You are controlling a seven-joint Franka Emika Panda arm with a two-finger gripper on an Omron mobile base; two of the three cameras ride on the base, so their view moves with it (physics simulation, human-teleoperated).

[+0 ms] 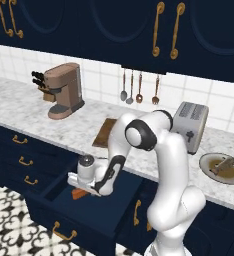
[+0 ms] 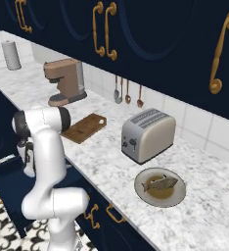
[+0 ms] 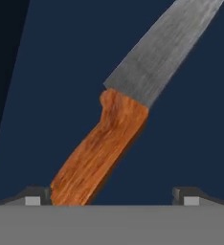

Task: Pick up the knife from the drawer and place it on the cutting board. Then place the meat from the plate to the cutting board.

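The knife (image 3: pixel 99 153) lies flat on the floor of the open navy drawer (image 1: pixel 111 202), its orange handle toward me and its grey blade pointing away. My gripper (image 3: pixel 111 198) hangs open just above it; the handle's end sits between the fingertips (image 3: pixel 35 197), close to the left one. From the left base view the gripper (image 1: pixel 86 189) is down inside the drawer over the orange handle (image 1: pixel 79 194). The dark-brown cutting board (image 1: pixel 105 132) lies on the counter behind the arm. The meat (image 1: pixel 223 164) rests on the plate (image 1: pixel 204 168) at the right.
A toaster (image 1: pixel 190 125) stands between board and plate. A coffee machine (image 1: pixel 64 90) and a knife block (image 1: pixel 41 85) stand at the back left. Utensils (image 1: pixel 131 87) hang on the wall. The drawer's brass handle (image 1: pixel 64 232) juts out from its front.
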